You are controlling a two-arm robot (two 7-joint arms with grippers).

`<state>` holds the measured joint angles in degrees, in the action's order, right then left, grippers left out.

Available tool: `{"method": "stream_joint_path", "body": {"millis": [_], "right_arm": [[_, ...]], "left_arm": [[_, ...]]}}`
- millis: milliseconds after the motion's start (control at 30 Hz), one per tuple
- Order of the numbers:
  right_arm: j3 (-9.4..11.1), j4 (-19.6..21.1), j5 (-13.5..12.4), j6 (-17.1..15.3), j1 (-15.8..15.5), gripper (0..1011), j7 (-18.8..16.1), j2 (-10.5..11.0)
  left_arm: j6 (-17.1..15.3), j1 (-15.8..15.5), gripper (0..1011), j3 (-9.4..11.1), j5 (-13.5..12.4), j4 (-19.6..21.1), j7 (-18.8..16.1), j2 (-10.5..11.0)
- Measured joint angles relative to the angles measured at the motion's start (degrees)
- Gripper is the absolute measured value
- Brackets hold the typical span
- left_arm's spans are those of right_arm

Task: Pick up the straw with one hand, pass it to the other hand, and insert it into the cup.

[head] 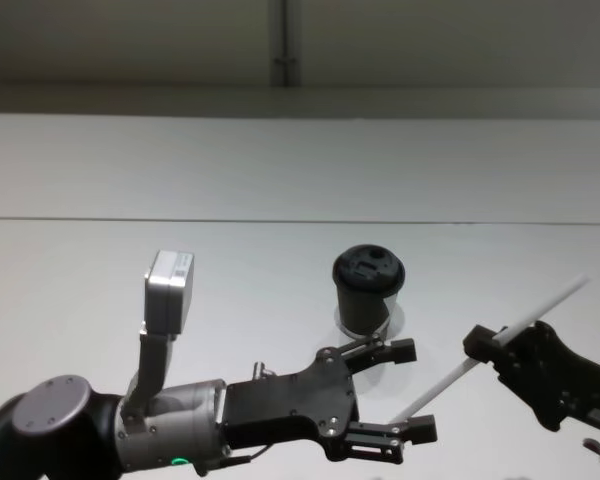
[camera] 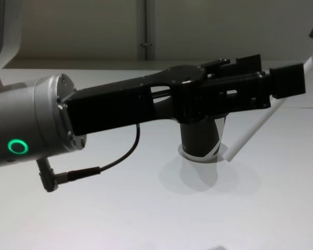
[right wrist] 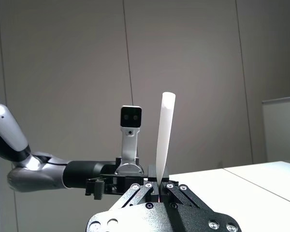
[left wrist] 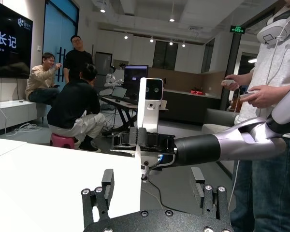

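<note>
The straw (head: pixel 525 322) is a thin white tube slanting over the table to the right of the cup (head: pixel 368 290). My right gripper (head: pixel 485 345) is shut on the straw near its middle. In the right wrist view the straw (right wrist: pixel 164 130) rises from between the closed jaws of the right gripper (right wrist: pixel 158 182). My left gripper (head: pixel 425 388) is open, its fingers spread either side of the straw's lower end without clamping it. The dark cup (camera: pixel 201 143) with its black lid stands upright just behind the left gripper (camera: pixel 268 73). The straw (camera: pixel 248 135) slants down beside the cup.
The white table (head: pixel 180 200) stretches wide around the cup, with a seam line across its far half. In the left wrist view the left gripper (left wrist: pixel 152 186) faces the right arm (left wrist: pixel 222 147). A person's hands (left wrist: pixel 253 94) hold controllers beyond the table.
</note>
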<state>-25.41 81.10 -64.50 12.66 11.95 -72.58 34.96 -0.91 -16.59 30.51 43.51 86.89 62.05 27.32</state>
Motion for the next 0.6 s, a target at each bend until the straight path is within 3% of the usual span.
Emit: {"method": "stream_joint_path", "body": {"millis": [267,600], "right_arm": [[2.10,0.37,3.51,1.18,-0.79,8,5.62,2.70],[3.74,-1.15,7.04,1.88,0.64,8,9.95,3.10]], "left_arm": [[0.00,0.00,1001,0.00,0.00,0.00,0.00,0.00],[0.00,0.00,1001,0.00,0.00,0.00,0.00,0.00]]}}
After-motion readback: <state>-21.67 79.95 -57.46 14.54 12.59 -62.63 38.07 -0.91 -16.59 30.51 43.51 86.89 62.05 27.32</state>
